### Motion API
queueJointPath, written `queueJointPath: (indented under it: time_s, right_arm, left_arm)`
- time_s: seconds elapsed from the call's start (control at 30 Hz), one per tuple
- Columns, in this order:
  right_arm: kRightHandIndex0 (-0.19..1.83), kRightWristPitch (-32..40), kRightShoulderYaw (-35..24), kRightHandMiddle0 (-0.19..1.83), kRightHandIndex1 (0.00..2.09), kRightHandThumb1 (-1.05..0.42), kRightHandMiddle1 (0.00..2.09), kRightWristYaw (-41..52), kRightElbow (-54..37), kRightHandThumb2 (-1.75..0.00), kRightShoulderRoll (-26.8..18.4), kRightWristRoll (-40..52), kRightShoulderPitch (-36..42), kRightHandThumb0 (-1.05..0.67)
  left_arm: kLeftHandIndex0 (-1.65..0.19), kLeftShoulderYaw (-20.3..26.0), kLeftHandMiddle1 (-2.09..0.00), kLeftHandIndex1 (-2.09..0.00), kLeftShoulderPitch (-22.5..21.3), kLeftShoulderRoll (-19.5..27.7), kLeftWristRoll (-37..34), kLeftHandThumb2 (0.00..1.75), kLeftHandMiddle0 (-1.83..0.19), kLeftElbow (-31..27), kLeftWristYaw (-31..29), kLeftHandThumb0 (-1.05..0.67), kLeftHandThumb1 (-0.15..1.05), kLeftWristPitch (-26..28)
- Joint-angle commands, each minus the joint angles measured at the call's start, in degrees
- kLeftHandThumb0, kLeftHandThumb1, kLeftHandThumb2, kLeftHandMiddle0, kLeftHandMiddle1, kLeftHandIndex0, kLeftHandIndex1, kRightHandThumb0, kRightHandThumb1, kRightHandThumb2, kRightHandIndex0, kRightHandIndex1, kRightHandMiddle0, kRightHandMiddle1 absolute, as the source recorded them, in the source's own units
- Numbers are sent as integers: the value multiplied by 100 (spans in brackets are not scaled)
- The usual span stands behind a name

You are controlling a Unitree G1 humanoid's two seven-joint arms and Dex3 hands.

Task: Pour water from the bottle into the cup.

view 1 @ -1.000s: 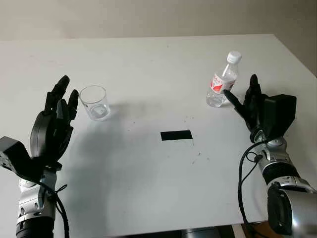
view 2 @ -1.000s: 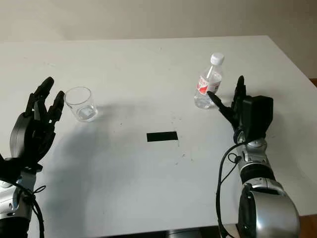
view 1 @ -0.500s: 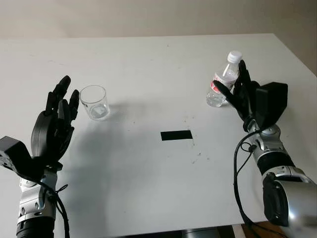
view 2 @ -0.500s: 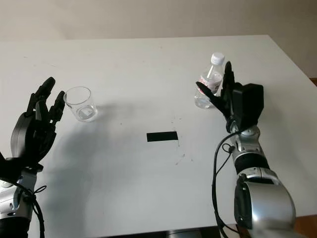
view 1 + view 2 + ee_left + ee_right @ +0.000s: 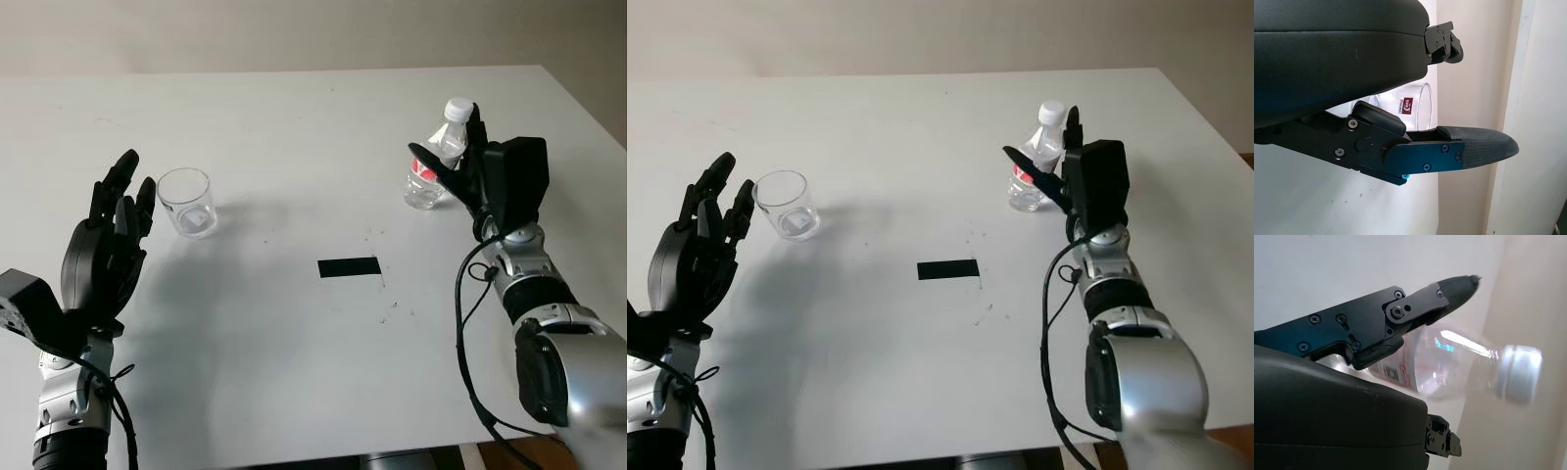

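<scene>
So right hand [image 5: 460,162] open at bottle [image 5: 434,164], no grip yet | left hand [image 5: 106,250] open beside cup [image 5: 187,202] | wrist view showing cup's red label

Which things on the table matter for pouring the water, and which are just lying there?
For the job: plastic water bottle, capped, with the open right hand at it; clear cup, beside the open left hand.
Lying about: black rectangle on the white table.

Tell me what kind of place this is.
Probably a lab or test bench: a bare white table against a plain wall, holding a bottle, a clear cup and a black tape mark.
</scene>
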Motion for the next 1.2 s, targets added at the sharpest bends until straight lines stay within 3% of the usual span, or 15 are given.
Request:
queueJointPath:
  time_s: [0.0,0.07,0.1,0.13,0.2,0.3,0.5,0.73,0.97,1.17]
  right_arm:
    - [-9,127,-174,-6,6,-90,7,-203,109,-4,97,135,-205,-43]
    - [10,235,-202,13,17,-89,19,-481,178,-5,138,134,-276,-37]
    - [12,282,-208,1,46,-90,74,-557,209,-5,147,130,-302,-33]
    - [7,342,-207,-9,90,-91,112,-604,241,-5,147,120,-328,-31]
    - [8,449,-185,-14,163,-92,169,-625,295,-5,135,92,-364,-30]
    - [17,614,-138,-10,201,-92,197,-471,354,-5,92,44,-401,-36]
    - [57,583,46,22,209,-93,209,147,389,-6,8,-150,-353,-41]
    - [70,486,70,46,209,-100,209,396,372,-6,60,-175,-315,-33]
    - [74,432,66,51,209,-105,209,242,370,-12,126,-198,-340,-24]
    - [94,99,389,63,209,-105,209,184,263,-23,208,-516,-500,-12]
  left_arm:
    - [19,16,0,-49,-8,23,-25,49,-2,-50,-17,-89,105,-20]
    - [19,20,0,-48,-4,3,-31,47,-2,-82,16,-90,105,-1]
    - [19,21,0,-48,1,0,-38,47,-2,-90,14,-89,105,-2]
    - [19,20,0,-47,5,-7,-36,46,-2,-100,20,-89,105,-12]
    - [19,21,0,-47,9,-6,-37,47,-2,-89,2,-89,105,-43]
    - [19,23,0,-48,27,-13,-40,46,-3,-117,11,-89,105,-38]
    - [19,15,0,-50,27,-43,-28,47,-2,-122,37,-90,105,-68]
    - [19,-5,0,-47,45,-59,19,47,-1,-143,98,-90,105,-98]
    - [19,-4,0,-47,45,-52,52,47,-2,-133,139,-90,105,-120]
    - [19,-1,0,-46,22,-45,21,48,-1,-94,109,-91,105,-122]
